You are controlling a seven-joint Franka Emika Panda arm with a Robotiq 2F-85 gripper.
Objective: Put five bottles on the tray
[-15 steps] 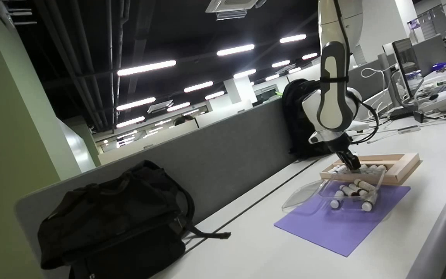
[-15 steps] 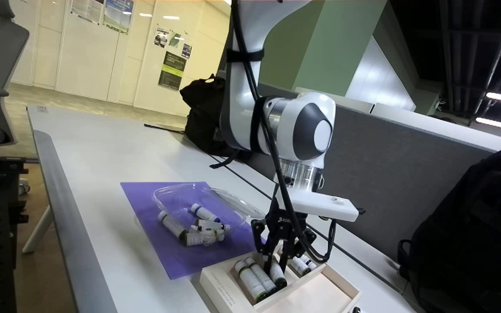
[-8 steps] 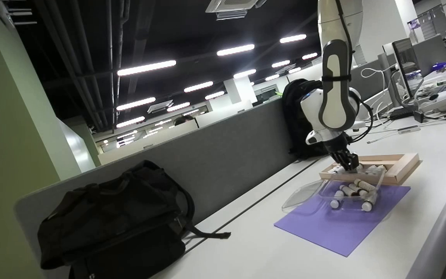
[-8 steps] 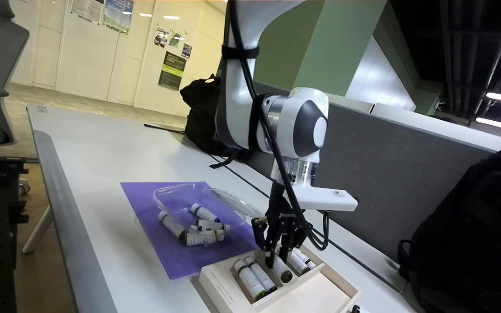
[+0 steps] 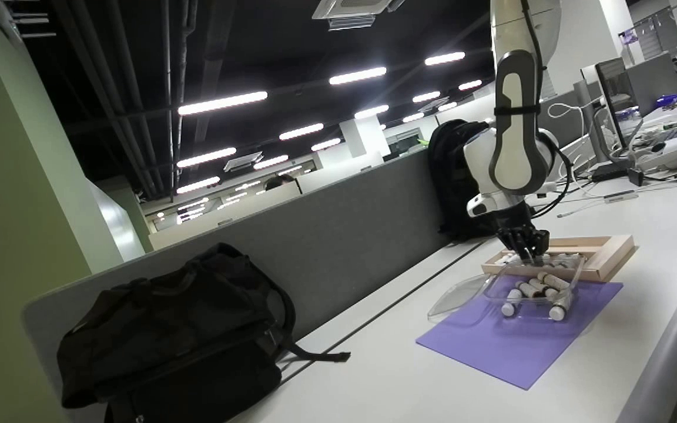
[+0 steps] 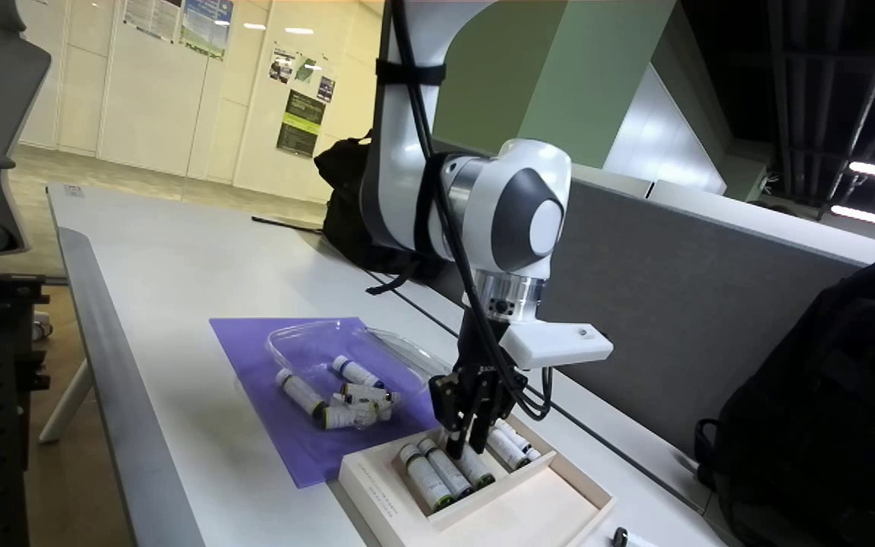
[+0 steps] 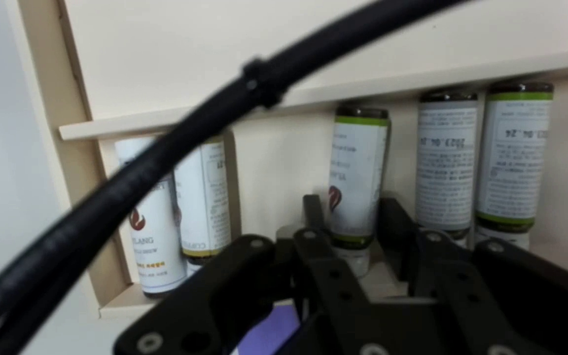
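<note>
The light-wood tray (image 6: pixel 380 490) stands beside the purple mat; it also shows in an exterior view (image 5: pixel 603 267) and in the wrist view (image 7: pixel 175 74). Several whitish bottles lie in its near compartment. My gripper (image 6: pixel 467 448) is low over that compartment. In the wrist view my gripper (image 7: pixel 351 212) has its fingers on both sides of one bottle (image 7: pixel 358 162), with a thin gap at the left finger; the right finger is close against it. Two bottles (image 7: pixel 446 167) lie to its right, and others (image 7: pixel 202 197) to its left. More bottles (image 6: pixel 301 393) lie in a clear container on the mat.
The clear container (image 6: pixel 304 327) sits on the purple mat, and its clear lid (image 5: pixel 459 295) sticks out past the mat's edge. A grey partition (image 6: pixel 711 319) runs along the back of the table. A dark-ended item (image 6: pixel 623 538) lies past the tray. A black backpack (image 5: pixel 180 329) lies on the table.
My gripper has risen slightly and moved toward the mat side. The bottle between its fingers has shifted with it. The tray has slid a little the same way.
</note>
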